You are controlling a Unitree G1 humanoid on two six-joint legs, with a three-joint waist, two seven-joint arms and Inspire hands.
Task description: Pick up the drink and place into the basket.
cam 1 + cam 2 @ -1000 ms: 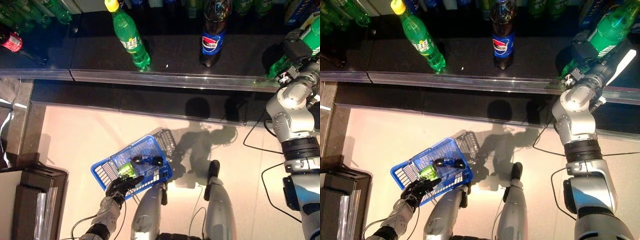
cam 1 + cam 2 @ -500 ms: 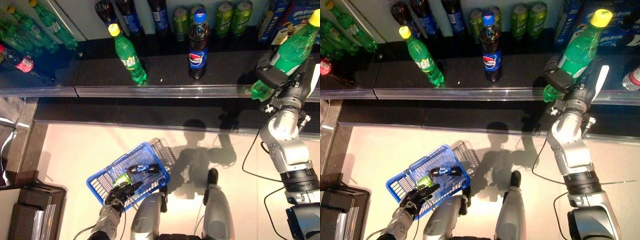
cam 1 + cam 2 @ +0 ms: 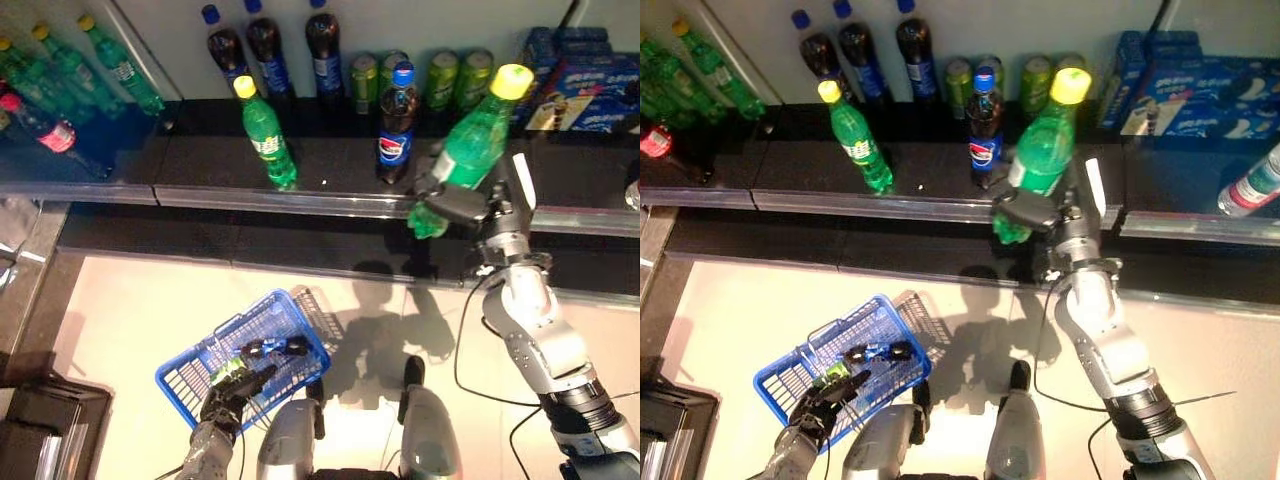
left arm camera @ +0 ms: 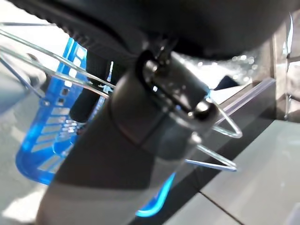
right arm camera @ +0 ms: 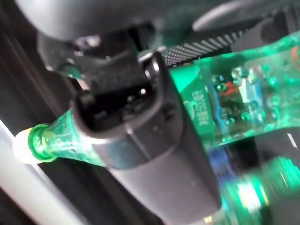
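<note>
My right hand [image 3: 457,204] is shut on a green drink bottle [image 3: 468,150] with a yellow cap, held tilted in the air before the shelf's front edge. In the right wrist view the thumb [image 5: 154,154] lies across the bottle [image 5: 225,108]. Lower left, a blue wire basket [image 3: 202,360] hangs above the floor from my left hand [image 3: 228,394], which is shut on its wire handle [image 4: 220,136]. A green can [image 3: 228,372] and a dark blue item [image 3: 276,347] lie in the basket. The bottle is well up and to the right of the basket.
On the dark shelf [image 3: 300,195] stand a green bottle [image 3: 265,135], a cola bottle [image 3: 397,115], cans [image 3: 445,80], dark bottles [image 3: 265,45] and blue boxes [image 3: 585,85]. More green bottles [image 3: 110,65] fill the left. A dark box [image 3: 45,415] sits lower left.
The right hand has carried the green bottle leftward from the shelf's right end to its middle. The camera has shifted. The left hand still holds the basket.
</note>
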